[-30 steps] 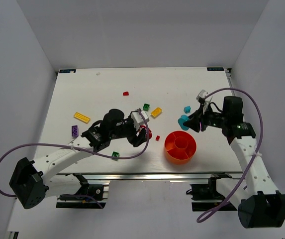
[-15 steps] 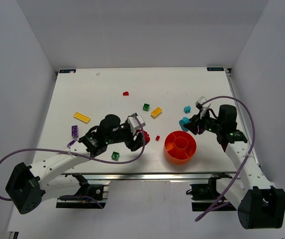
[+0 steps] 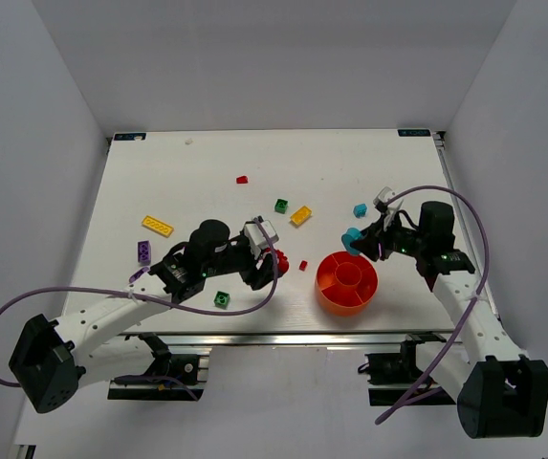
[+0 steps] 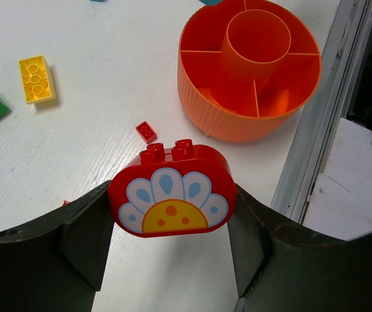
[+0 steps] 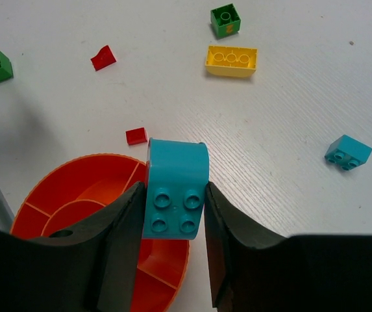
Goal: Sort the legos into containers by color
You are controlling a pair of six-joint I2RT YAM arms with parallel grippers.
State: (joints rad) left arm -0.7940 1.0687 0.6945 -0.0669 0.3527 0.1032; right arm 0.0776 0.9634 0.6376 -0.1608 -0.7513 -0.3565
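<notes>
- green lego [image 3: 221,299] lies loose near the front edge of the worktop [image 3: 159,163]
- orange tray [image 3: 336,304] sits front right
- left hand [image 4: 170,224] is clenched on a red flower-print lego [image 4: 171,195], just left of the tray and not touching it
- right hand [image 5: 173,229] grips a cyan lego [image 5: 174,185] at the tray's far rim
- small red plate [image 3: 303,265] lies between the red lego and the tray
- farther back, loose: purple lego [image 3: 144,251], yellow plate [image 3: 157,226], yellow brick [image 3: 300,215], small cyan lego [image 3: 360,209]

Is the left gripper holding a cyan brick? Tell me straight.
No, the left gripper is shut on a red rounded brick with a flower print.
</notes>
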